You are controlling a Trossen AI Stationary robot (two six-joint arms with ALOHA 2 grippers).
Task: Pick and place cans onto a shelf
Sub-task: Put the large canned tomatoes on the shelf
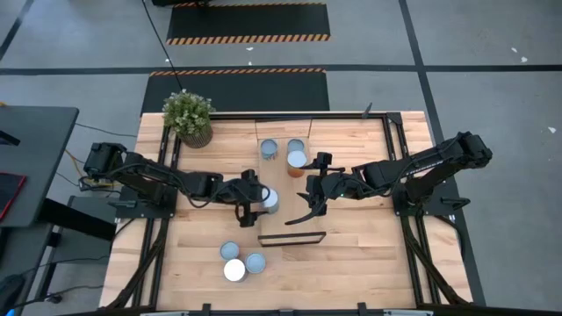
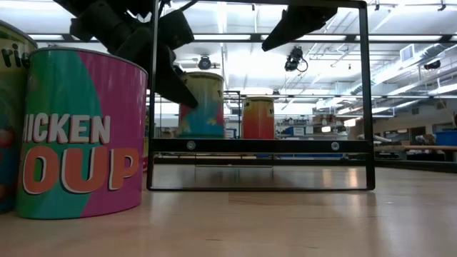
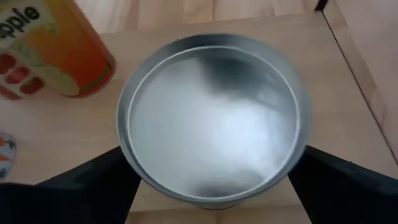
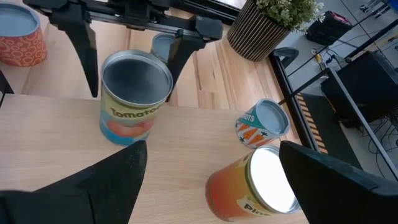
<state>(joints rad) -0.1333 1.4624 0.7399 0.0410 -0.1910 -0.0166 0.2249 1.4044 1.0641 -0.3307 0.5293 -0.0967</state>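
Straddling a can (image 1: pixel 270 200) on the shelf (image 1: pixel 279 216), L gripper (image 1: pixel 255 204) sits mid-table; fingers (image 4: pixel 81 37) stand either side of the can, spread wider than it, gap visible on each side, no grip. Can upright; "Tomato" label legible in R wrist view, silvery lid fills L wrist view.

R gripper (image 1: pixel 309 211) hovers just beside, over the shelf's other half, jaws wide, nothing between them.

Surroundings:
- 2 cans at far side of table, blue-top (image 1: pixel 269 149) and orange-sided (image 1: pixel 297 161), near the R arm's wrist.
- 3 cans clustered at near edge (image 1: pixel 240 261), well apart from shelf; one reads "CHICKEN SOUP" (image 2: pixel 77 132) in low view.
- Potted plant (image 1: pixel 189 116) at far L corner.
- Shelf's black end frame (image 2: pixel 260 146) crosses low view, partly screening the far cans.
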